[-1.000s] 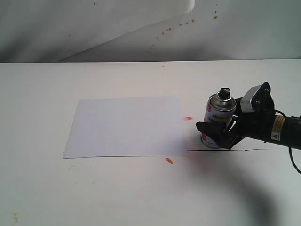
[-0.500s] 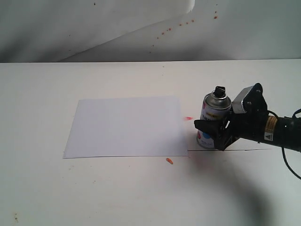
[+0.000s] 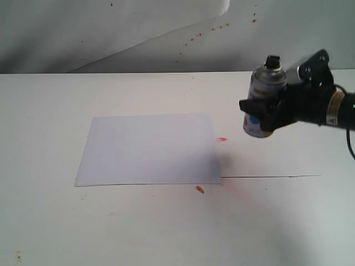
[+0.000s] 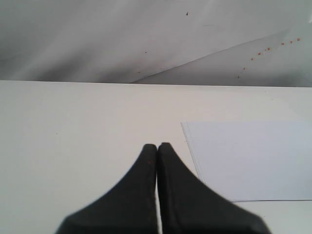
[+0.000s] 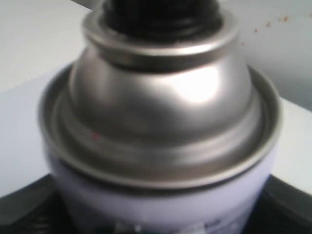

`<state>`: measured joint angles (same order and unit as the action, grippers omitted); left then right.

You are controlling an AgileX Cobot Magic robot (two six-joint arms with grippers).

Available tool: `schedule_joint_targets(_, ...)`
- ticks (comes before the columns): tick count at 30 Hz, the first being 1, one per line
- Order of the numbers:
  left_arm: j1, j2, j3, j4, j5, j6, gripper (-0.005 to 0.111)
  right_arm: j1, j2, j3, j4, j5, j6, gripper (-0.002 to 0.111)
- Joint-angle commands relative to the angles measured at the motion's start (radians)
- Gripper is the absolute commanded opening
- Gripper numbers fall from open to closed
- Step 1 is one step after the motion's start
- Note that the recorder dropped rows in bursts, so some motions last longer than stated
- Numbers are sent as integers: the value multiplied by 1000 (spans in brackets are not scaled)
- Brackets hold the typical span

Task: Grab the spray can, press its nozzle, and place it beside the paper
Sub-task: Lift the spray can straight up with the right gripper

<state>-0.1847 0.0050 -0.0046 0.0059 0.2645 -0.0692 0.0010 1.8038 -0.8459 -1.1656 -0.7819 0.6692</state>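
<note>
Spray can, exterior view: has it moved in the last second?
Yes. The spray can, in the right pincer, has risen off the table: its base stood at the dark line and now hangs well above it.

Black right claw, yellow label, black cable

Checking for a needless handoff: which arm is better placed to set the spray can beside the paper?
Right. The right gripper holds the spray can aloft near the paper; the left gripper is shut, empty, off to one side of the paper.
</note>
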Motion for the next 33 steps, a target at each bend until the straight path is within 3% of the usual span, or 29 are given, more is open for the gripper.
schedule_joint_targets(1,-6,-5,5,3,1,-2,1,74,-119,-182,-351,174,388,0)
schedule_joint_targets(3,-6,-5,5,3,1,-2,1,129,-138,-272,-579,228,625,0)
schedule_joint_targets(5,-6,-5,5,3,1,-2,1,170,-140,-325,-579,244,735,0)
schedule_joint_targets(12,-6,-5,5,3,1,-2,1,290,-122,-373,-579,417,713,0)
schedule_joint_targets(33,-6,-5,5,3,1,-2,1,290,-98,-373,-579,423,752,0)
